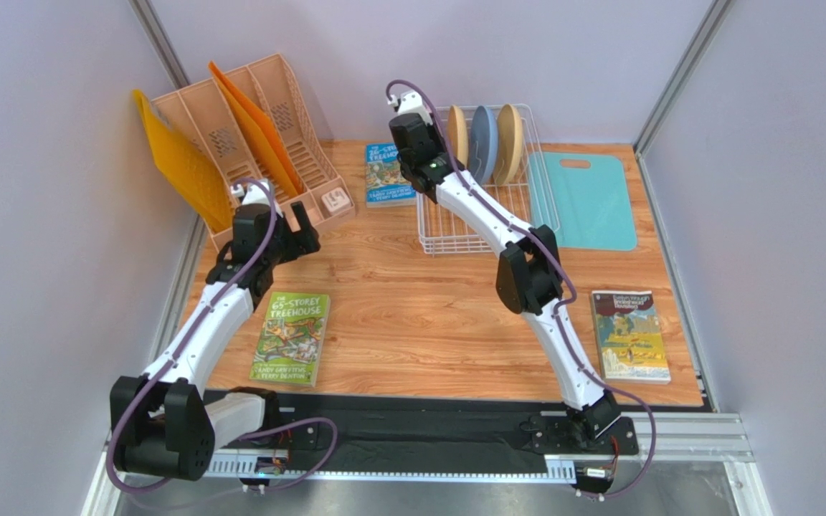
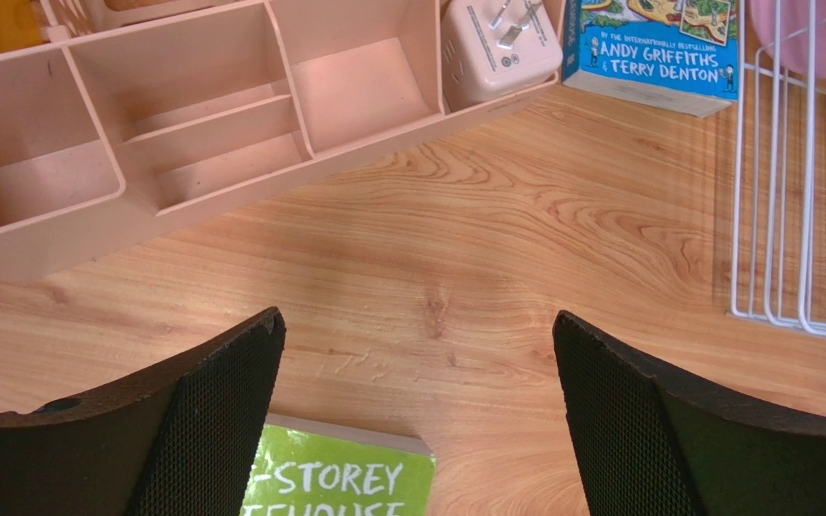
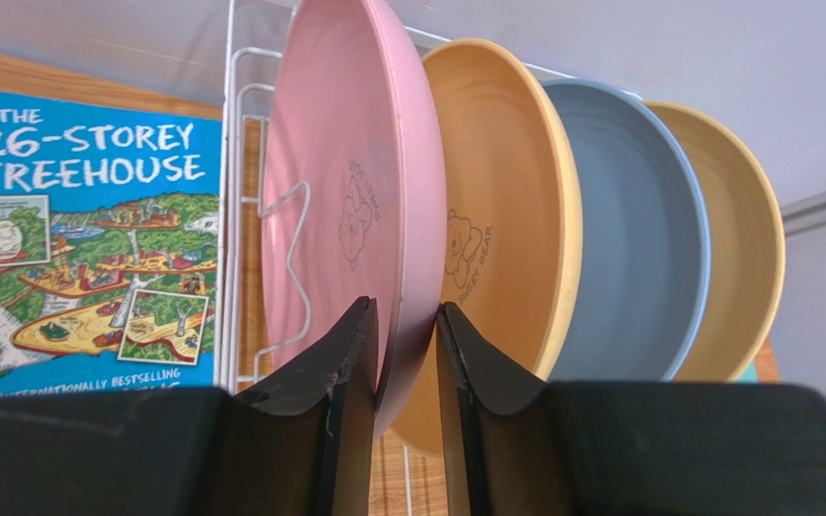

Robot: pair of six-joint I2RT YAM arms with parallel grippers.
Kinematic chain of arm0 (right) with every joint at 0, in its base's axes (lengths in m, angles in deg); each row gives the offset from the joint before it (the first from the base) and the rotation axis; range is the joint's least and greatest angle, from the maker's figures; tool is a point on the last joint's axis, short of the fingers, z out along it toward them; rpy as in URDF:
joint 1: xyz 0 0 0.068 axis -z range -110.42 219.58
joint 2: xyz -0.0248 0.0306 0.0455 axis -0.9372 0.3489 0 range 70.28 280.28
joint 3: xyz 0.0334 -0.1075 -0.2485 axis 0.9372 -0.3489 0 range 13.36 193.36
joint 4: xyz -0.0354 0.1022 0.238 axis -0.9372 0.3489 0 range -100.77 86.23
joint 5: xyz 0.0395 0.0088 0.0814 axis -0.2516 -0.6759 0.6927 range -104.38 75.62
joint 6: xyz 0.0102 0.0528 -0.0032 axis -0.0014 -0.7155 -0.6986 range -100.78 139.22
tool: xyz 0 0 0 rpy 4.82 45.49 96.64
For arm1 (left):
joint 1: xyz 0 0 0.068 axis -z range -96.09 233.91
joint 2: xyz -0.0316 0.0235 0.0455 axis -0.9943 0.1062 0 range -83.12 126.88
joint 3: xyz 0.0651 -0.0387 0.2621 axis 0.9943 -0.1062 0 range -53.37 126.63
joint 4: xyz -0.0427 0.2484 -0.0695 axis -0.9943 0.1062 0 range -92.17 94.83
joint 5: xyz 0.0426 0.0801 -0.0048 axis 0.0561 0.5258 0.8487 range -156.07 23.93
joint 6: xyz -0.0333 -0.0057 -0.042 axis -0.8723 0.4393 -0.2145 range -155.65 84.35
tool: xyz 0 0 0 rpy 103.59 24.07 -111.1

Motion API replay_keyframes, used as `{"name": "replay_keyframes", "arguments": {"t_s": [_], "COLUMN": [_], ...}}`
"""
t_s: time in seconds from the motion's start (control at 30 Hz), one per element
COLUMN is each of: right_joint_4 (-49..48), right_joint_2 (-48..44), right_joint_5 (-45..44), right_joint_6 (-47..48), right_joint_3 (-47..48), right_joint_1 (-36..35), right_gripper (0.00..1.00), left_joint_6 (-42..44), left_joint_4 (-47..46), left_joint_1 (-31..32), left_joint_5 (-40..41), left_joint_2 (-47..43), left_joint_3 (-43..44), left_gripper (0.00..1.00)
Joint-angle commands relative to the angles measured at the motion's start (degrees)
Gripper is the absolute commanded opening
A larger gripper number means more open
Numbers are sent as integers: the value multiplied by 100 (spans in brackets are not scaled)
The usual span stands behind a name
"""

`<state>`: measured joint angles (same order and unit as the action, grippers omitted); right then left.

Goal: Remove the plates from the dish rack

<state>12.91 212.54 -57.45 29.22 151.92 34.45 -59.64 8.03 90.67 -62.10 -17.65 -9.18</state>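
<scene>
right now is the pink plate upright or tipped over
Upright: the pink plate stands on edge in the rack, first of four, right end effector closed around its rim.

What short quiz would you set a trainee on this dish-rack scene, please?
1. True or false: the left pincer is open and empty.
2. Which plate's rim sits between the right pincer and its two fingers? A) blue B) pink C) tan
3. How many plates stand in the dish rack?
Key: 1 true; 2 B, the pink plate; 3 four.
</scene>
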Motion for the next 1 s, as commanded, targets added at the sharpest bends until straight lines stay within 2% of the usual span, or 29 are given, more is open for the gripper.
{"name": "replay_keyframes", "arguments": {"t_s": [0.0,0.37,0.47,0.5,0.67,0.83,0.97], "right_joint_4": [-636,-1848,-2305,-2724,-3150,-3879,-4143], "right_joint_2": [57,-268,-304,-295,-216,-391,-952], "right_joint_5": [-913,-1554,-1826,-1897,-2328,-2539,-2575], "right_joint_6": [450,1196,1679,2072,2708,3349,3343], "right_joint_3": [-127,-479,-488,-497,-400,-769,-1260], "right_joint_1": [-55,-318,-397,-415,-477,-512,-573], "right_gripper": [0,0,0,0,0,0,0], "left_joint_6": [78,26,35,43,43,35,26], "left_joint_4": [-132,-158,-132,-106,-35,52,44], "left_joint_1": [27,18,27,27,27,27,27], "left_joint_5": [60,95,174,201,280,324,193], "left_joint_2": [-52,-17,-26,-17,-26,-78,-140], "left_joint_3": [-15,3,-6,11,20,20,20], "left_gripper": [100,99,100,99,99,99,100]}}
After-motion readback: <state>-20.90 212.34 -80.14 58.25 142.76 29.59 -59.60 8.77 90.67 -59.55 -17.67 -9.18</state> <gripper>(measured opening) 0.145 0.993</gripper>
